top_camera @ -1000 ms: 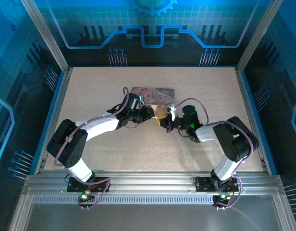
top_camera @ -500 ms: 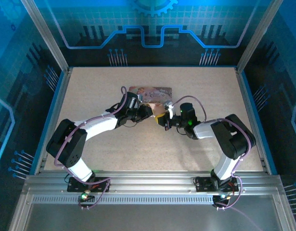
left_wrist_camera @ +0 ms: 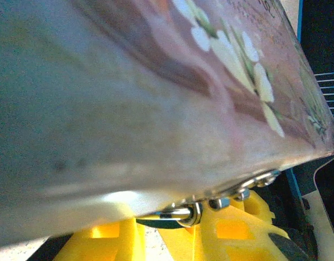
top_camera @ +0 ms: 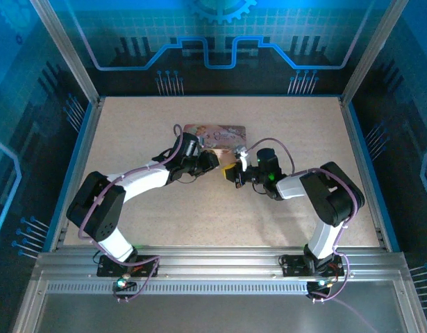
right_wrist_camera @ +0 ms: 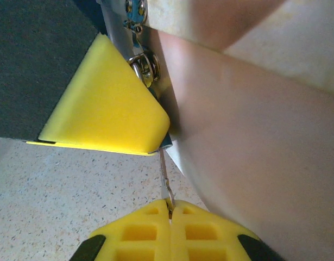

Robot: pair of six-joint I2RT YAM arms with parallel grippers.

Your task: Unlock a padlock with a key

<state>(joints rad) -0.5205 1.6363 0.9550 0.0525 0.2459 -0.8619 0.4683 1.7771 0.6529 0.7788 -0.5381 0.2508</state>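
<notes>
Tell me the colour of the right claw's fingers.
Bright yellow. Fingers of the right claw, pinching the key, show best in the right wrist view.

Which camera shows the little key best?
The right wrist view: the key is a thin metal sliver sticking up from the shut right fingers. From the top view it is too small to make out; the left wrist view is too blurred to tell it apart.

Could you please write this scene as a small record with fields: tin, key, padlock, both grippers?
tin: pink tin on the table, beyond both grippers
key: thin metal sliver, tip at the left gripper's fingertips
right gripper: shut on the key
left gripper: fingers at the tin's metal clasp; grip unclear
padlock: cannot tell it apart from that clasp
</notes>
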